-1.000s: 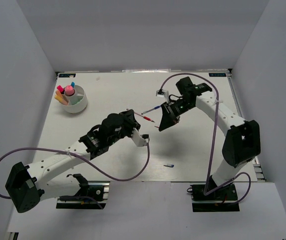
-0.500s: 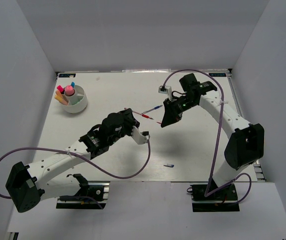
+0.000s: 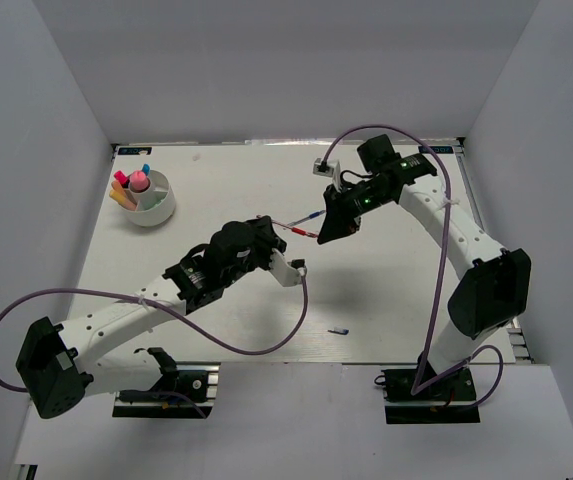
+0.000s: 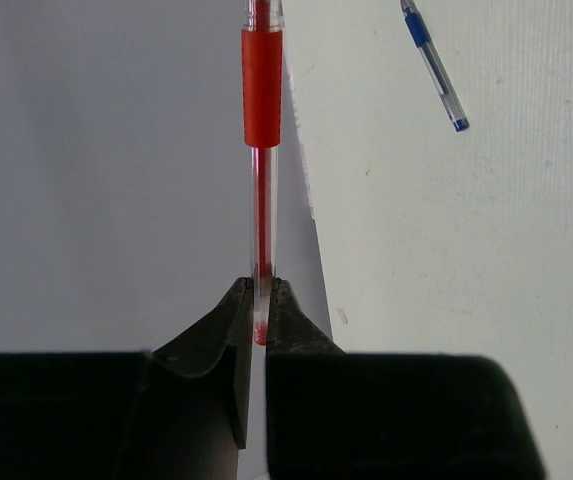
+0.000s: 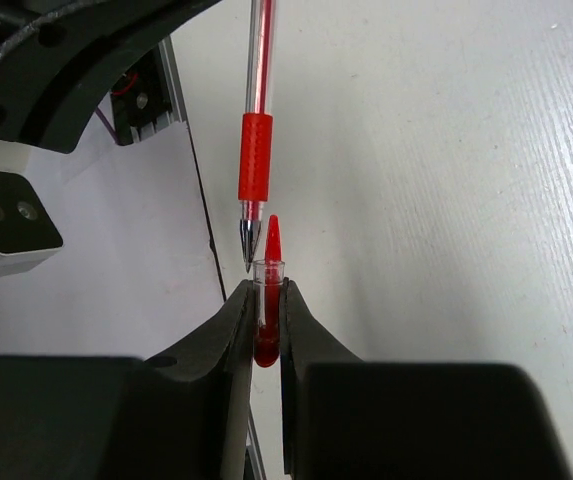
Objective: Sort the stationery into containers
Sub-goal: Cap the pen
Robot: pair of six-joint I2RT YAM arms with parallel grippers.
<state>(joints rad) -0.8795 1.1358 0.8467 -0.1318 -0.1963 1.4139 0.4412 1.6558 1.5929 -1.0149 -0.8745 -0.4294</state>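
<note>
Red plastic, light and stiff: the pen (image 4: 261, 215) hangs over the middle of the table (image 3: 216, 190), pinched at its smooth tail end by the left hand (image 4: 262, 300), though its rubber sleeve (image 4: 262, 88) would likely give a surer hold. The right hand (image 5: 266, 300) pinches the small cap (image 5: 271, 240), its mouth just at the pen's tip; either piece could swivel.

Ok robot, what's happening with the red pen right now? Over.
Left gripper shut on red pen. Right gripper shut on red cap. Pen tip beside cap mouth, not in yet. Nothing between them.
</note>
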